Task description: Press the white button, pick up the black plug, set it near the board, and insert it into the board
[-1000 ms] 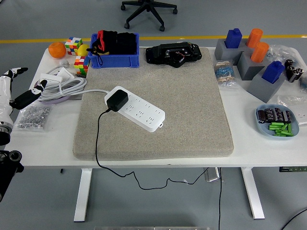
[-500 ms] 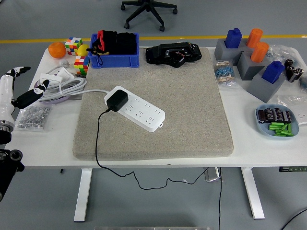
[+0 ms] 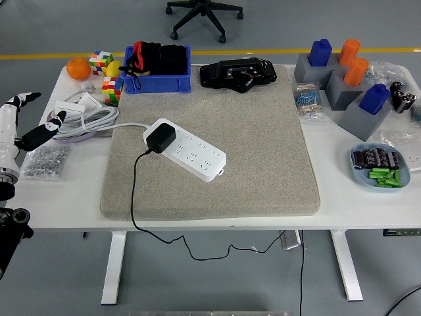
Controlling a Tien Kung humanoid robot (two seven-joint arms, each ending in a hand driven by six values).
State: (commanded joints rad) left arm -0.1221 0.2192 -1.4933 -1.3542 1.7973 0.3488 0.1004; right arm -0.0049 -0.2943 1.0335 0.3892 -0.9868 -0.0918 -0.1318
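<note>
Black plug (image 3: 160, 137): sits seated in the left end of the white power strip (image 3: 189, 151), left of centre in the frame, on the grey mat (image 3: 263, 151).
Plug cord (image 3: 136, 197): thin and limp, runs from the plug toward the lower frame, over the worktop (image 3: 66, 197) edge and down; judged likely to drag and tug lightly on any lift.
Plug handling: judged light, rigid plastic, smooth sides, not fragile; held by the socket, so a straight upward pull is likely needed.
Where to hold: judged best pinched across the two long sides of the body, above the strip, clear of the cord exit.
Strip handling: judged light and free to slide on the mat; may lift with the plug unless steadied.
White button: too small to tell apart on the strip.
Left robot hand (image 3: 29, 128): at the left edge of the frame, beside the bag of small metal parts (image 3: 46, 161), fingers spread, holding nothing, well apart from the plug.
Right robot hand: out of view.
Change from earlier frames: left robot hand has stayed in place at the left edge; plug, strip and cord unmoved.
</note>
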